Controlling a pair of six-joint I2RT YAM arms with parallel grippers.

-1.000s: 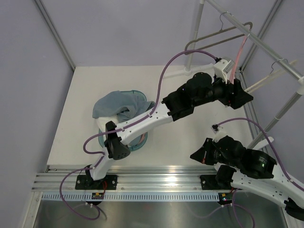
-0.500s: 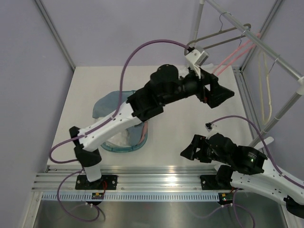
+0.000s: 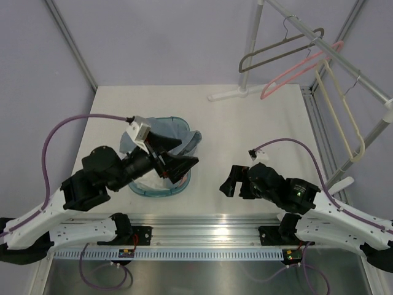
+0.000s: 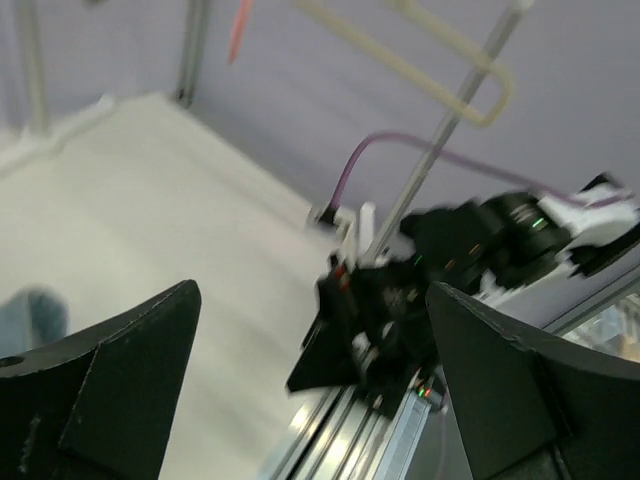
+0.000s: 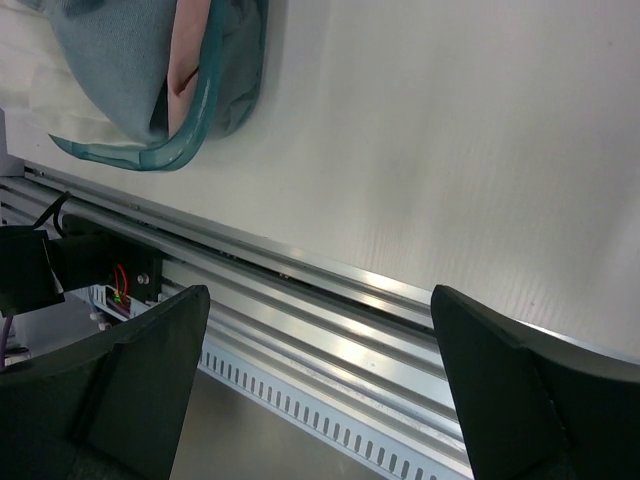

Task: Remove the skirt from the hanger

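The left gripper (image 3: 177, 157) has pulled away from the metal clothes rail (image 3: 362, 83), where it was reaching among the hangers a second ago, and now hovers high, directly over the round teal plastic basket (image 3: 156, 192). Its wrist view shows the jaws spread wide with nothing between them.

The blue-grey fabric skirt (image 3: 181, 130) lies bundled in that basket, well below and behind the left gripper. From the right gripper (image 3: 233, 182) it is off to the left across the white surface (image 3: 245, 123). The right wrist view shows the skirt (image 5: 120, 60) slumped over the basket rim (image 5: 190, 140). The right gripper is also wide open and holds nothing, hanging some way above the surface near its front edge.

Far ahead and to the right of the left gripper, the thin pink wire hanger (image 3: 298, 69) has swung back to rest on the rail, bare, between a grey hanger (image 3: 279, 48) and a cream hanger (image 3: 341, 110), both bare too.

With no cloth on any hanger and both arms drawn back, the task looks finished.
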